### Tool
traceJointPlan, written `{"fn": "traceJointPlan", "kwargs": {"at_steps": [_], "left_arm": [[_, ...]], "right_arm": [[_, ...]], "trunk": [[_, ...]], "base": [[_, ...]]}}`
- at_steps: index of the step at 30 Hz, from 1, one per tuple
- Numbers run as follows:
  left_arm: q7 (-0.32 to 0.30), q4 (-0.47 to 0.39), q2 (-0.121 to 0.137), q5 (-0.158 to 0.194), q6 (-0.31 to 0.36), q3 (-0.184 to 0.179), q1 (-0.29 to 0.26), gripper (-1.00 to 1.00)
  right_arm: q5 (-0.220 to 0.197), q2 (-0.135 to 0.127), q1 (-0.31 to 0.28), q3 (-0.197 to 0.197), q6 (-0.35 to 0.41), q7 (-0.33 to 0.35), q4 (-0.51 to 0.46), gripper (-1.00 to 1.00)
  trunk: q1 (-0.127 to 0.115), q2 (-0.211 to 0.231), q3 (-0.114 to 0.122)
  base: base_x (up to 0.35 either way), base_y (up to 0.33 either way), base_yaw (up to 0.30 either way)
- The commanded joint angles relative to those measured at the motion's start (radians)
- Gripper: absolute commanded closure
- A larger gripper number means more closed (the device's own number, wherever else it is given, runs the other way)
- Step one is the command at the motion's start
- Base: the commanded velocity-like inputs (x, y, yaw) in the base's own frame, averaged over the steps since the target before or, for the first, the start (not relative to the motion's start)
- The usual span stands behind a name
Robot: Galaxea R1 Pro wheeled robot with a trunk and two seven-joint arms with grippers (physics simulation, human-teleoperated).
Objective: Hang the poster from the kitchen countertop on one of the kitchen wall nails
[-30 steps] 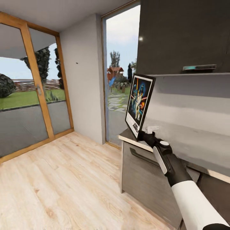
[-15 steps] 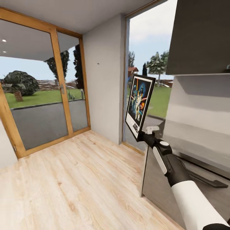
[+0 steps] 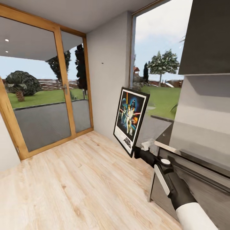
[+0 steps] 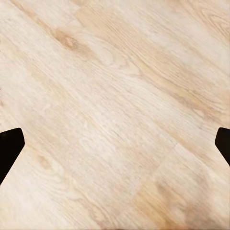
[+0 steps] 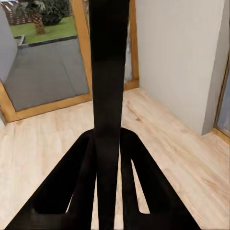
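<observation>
My right gripper (image 3: 138, 152) is shut on the lower corner of the poster (image 3: 131, 119), holding it upright and slightly tilted above the wooden floor, just off the end of the kitchen countertop (image 3: 161, 132). In the right wrist view the poster (image 5: 109, 72) is a black edge-on strip clamped between the dark fingers (image 5: 81, 182) of that gripper (image 5: 109, 143). A wall nail (image 3: 102, 63) is a small dark dot high on the light grey wall, up and to the left of the poster. My left gripper (image 4: 115, 143) is open over bare floor, nothing between its fingertips.
Glazed doors in wooden frames (image 3: 62, 86) stand at the left, and a tall window (image 3: 153, 64) lies right of the nail wall. A dark wall cabinet (image 3: 207, 35) hangs at the upper right over dark grey base cabinets (image 3: 159, 188). Light wooden floor (image 3: 80, 185) stretches ahead.
The camera has swung, sliding the room across the picture. My right arm has lowered the poster, which now sits lower and further left, facing me more, off the countertop's end.
</observation>
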Motion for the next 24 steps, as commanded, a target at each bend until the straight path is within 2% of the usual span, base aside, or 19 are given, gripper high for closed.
{"fn": "traceJointPlan", "kwargs": {"at_steps": [1, 2, 6, 9, 12, 16, 21, 24], "left_arm": [[-0.001, -0.001, 0.000, -0.004, -0.002, 0.001, 0.000, -1.00], [-0.001, -0.002, 0.000, -0.003, -0.001, 0.001, 0.000, -1.00], [-0.001, -0.002, -0.001, -0.002, -0.001, 0.001, 0.000, -1.00], [0.000, -0.001, -0.001, -0.001, 0.001, 0.001, 0.000, -1.00], [0.001, -0.001, -0.002, 0.000, 0.002, 0.001, 0.000, -1.00], [0.001, -0.002, -0.002, 0.000, 0.003, 0.001, 0.000, -1.00], [0.002, -0.002, -0.002, 0.000, 0.003, 0.031, 0.000, -1.00], [0.002, -0.001, -0.002, 0.000, 0.003, 0.034, 0.000, -1.00]], "right_arm": [[-0.013, -0.001, 0.022, 0.001, -0.013, 0.013, -0.007, 1.00], [-0.013, -0.003, 0.064, 0.001, -0.048, 0.041, -0.017, 1.00], [-0.011, -0.006, 0.132, -0.001, -0.090, 0.110, -0.028, 1.00], [-0.010, -0.035, 0.175, -0.002, -0.111, 0.223, -0.027, 1.00], [-0.009, -0.048, 0.193, -0.003, -0.117, 0.276, -0.023, 1.00], [-0.010, -0.054, 0.201, -0.005, -0.118, 0.294, -0.017, 1.00], [-0.011, -0.064, 0.205, -0.006, -0.118, 0.302, -0.013, 1.00], [-0.010, -0.064, 0.205, -0.006, -0.119, 0.302, -0.013, 1.00]], "trunk": [[0.000, -0.001, -0.001], [0.000, -0.001, -0.001], [0.000, -0.001, -0.001], [0.000, -0.001, -0.001], [0.000, -0.001, -0.001], [-0.011, 0.020, 0.009], [-0.031, 0.055, 0.022], [-0.042, 0.076, 0.027]], "base": [[0.017, 0.023, 0.000], [0.011, 0.015, 0.000], [0.007, 0.009, 0.000], [0.002, 0.003, 0.000], [0.000, 0.000, 0.000], [0.000, 0.000, 0.000], [0.000, 0.000, 0.000], [0.000, 0.000, 0.000]]}}
